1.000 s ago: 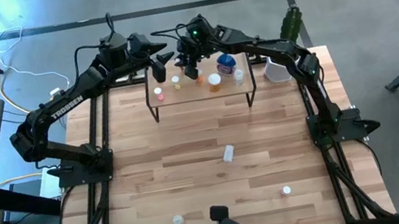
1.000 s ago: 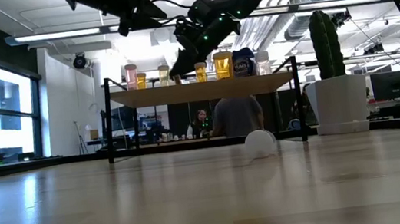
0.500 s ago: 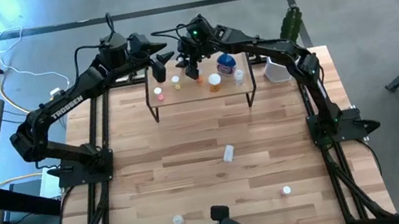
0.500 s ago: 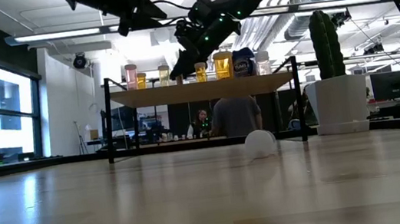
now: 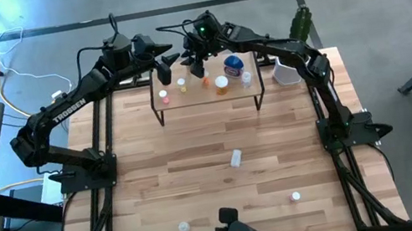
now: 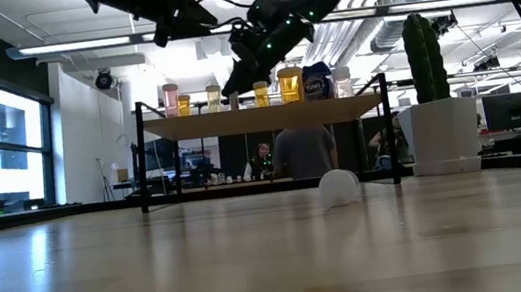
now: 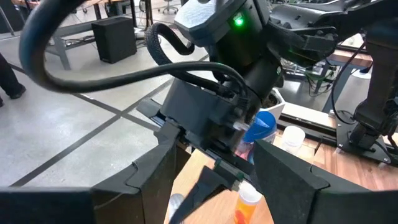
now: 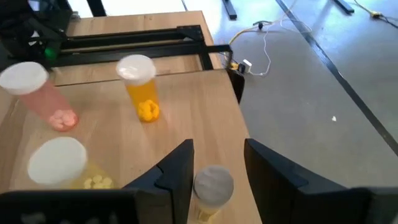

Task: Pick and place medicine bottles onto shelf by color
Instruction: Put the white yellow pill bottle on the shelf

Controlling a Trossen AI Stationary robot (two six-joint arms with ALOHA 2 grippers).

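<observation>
The shelf [image 5: 207,98] stands at the table's far side with several medicine bottles upright on its top: a pink one [image 8: 43,96], orange ones [image 8: 142,87], a blue one [image 5: 234,65] and a clear one [image 5: 247,78]. My right gripper [image 8: 217,149] is open over the shelf's far left part. Its fingers stand on either side of a small grey-capped bottle [image 8: 213,186] that rests on its base on the shelf. My left gripper [image 5: 172,58] hangs open and empty above the shelf's far left corner, facing the right arm's wrist [image 7: 236,74].
Three white bottles lie loose on the table: one in the middle [image 5: 236,158] and two near the front edge [image 5: 183,226] [image 5: 295,197]. A white pot with a cactus [image 6: 437,133] stands right of the shelf. People sit in the room beyond [image 6: 306,150].
My right gripper has opened a little around the small bottle, which stays standing on the shelf. My right arm has shifted slightly; my left arm has not.
</observation>
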